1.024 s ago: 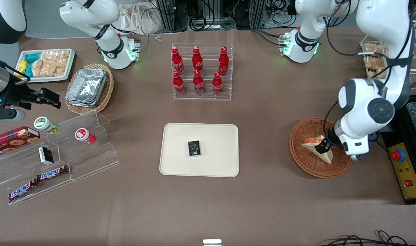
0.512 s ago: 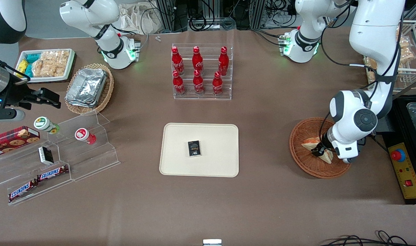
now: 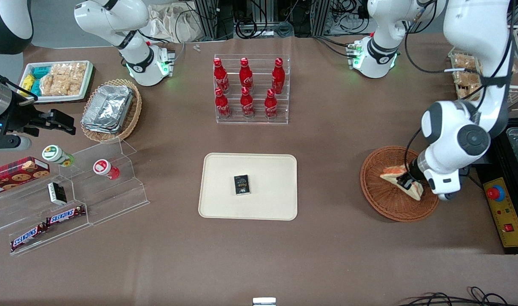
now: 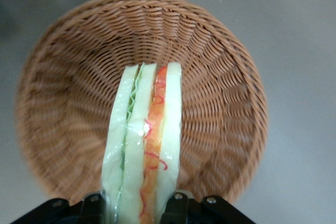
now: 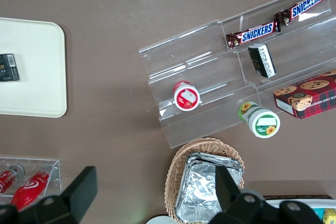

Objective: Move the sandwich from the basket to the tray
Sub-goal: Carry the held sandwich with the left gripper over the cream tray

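Observation:
The sandwich (image 3: 398, 178), a white-bread wedge with orange and green filling (image 4: 144, 145), is clamped between the black fingers (image 4: 176, 207) of my left gripper (image 3: 405, 182). It hangs tilted just above the round reddish-brown wicker basket (image 3: 380, 196), whose woven floor (image 4: 210, 77) shows under it in the wrist view. The cream rectangular tray (image 3: 267, 170) lies at mid-table, well toward the parked arm's end from the basket. A small black packet (image 3: 241, 185) rests on the tray (image 5: 31, 66).
A clear rack with several red cola bottles (image 3: 251, 89) stands farther from the front camera than the tray. A yellow control panel with a red button (image 3: 502, 204) lies beside the basket. A tan basket of foil containers (image 3: 110, 109) and acrylic snack steps (image 3: 72, 191) sit toward the parked arm's end.
The gripper closed on the sandwich and has lifted it slightly off the basket floor, shifting it a little toward the working arm's end. The arm's upper links swung back.

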`<state>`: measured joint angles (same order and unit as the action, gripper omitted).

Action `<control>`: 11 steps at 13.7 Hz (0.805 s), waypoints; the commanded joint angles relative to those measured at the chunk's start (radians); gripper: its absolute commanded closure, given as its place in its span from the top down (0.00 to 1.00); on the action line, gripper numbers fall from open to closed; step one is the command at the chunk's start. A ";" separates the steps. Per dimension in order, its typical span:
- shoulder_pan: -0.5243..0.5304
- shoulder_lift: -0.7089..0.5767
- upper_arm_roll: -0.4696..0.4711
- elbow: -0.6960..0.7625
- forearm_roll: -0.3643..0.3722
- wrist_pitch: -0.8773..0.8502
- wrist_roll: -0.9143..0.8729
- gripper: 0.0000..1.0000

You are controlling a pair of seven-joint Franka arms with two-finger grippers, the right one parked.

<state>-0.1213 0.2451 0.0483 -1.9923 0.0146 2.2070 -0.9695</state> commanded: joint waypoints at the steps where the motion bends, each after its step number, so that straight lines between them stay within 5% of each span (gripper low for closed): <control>1: -0.028 -0.059 -0.082 0.101 -0.001 -0.183 -0.018 0.00; 7: -0.038 -0.006 -0.422 0.193 0.015 -0.184 0.106 0.00; 11: -0.150 0.118 -0.453 0.231 0.054 -0.136 0.167 0.00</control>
<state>-0.2204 0.2782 -0.4079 -1.8206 0.0243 2.0531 -0.8366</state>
